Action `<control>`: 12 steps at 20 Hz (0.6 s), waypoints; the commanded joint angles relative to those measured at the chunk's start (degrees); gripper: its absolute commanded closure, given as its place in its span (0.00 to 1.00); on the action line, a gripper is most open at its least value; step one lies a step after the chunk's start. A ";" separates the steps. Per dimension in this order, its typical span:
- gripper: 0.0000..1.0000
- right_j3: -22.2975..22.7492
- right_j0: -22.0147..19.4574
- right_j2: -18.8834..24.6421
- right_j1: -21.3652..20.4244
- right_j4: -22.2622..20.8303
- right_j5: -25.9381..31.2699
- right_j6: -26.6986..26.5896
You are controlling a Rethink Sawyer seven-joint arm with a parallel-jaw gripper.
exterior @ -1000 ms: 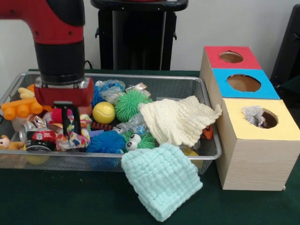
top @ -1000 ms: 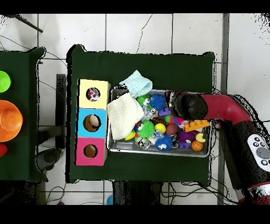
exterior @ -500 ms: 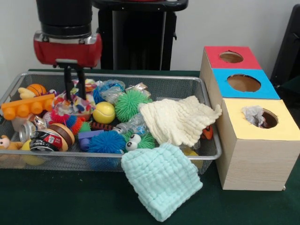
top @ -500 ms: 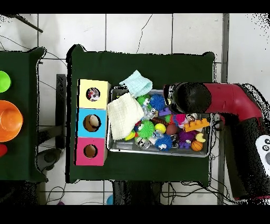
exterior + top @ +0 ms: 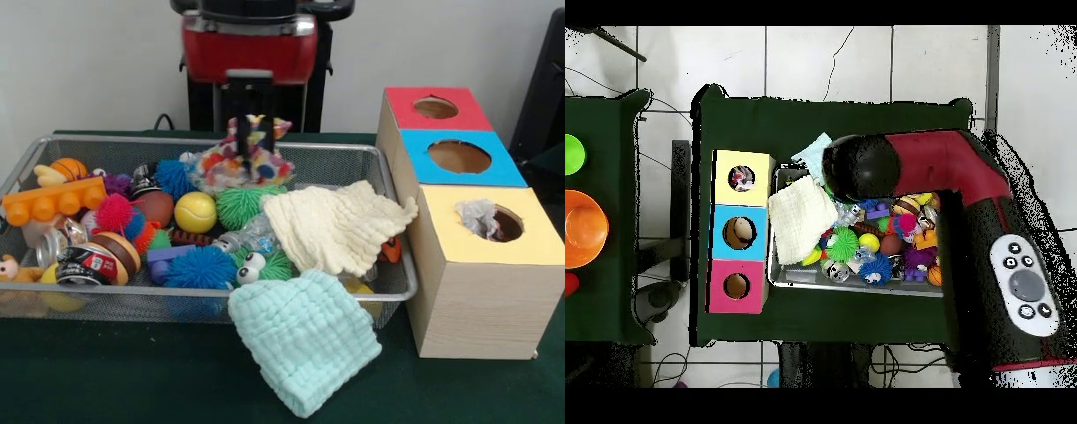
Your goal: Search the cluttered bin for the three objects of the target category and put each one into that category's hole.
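Observation:
My gripper (image 5: 249,132) hangs over the front middle of the wire bin (image 5: 177,305), shut on a multicoloured patterned cloth (image 5: 243,164) that dangles clear of the toys. A cream cloth (image 5: 335,225) lies over the bin's right end. Draped over the front rim is a pale teal cloth (image 5: 305,340). To the right stand three boxes with holes: red (image 5: 435,108), blue (image 5: 459,156) and yellow (image 5: 494,223), the yellow one with a grey cloth in its hole. From overhead the arm (image 5: 860,167) hides the gripper; the cream cloth (image 5: 802,215) and yellow box (image 5: 742,178) show.
The bin holds several toys: an orange brick (image 5: 48,201), a yellow ball (image 5: 195,212), a green spiky ball (image 5: 243,201), a blue spiky ball (image 5: 201,268), a can (image 5: 79,262). A second table with an orange bowl (image 5: 583,228) stands beyond the boxes.
The gripper closed on the multicoloured cloth at the bin's left end, lifted it out of the toys and carried it rightward to the bin's middle.

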 commanded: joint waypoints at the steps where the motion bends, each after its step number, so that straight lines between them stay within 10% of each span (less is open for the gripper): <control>1: 1.00 -1.84 5.78 -4.37 -0.43 2.90 8.22 9.25; 12: 1.00 -5.71 16.25 -10.36 1.24 6.27 8.47 15.65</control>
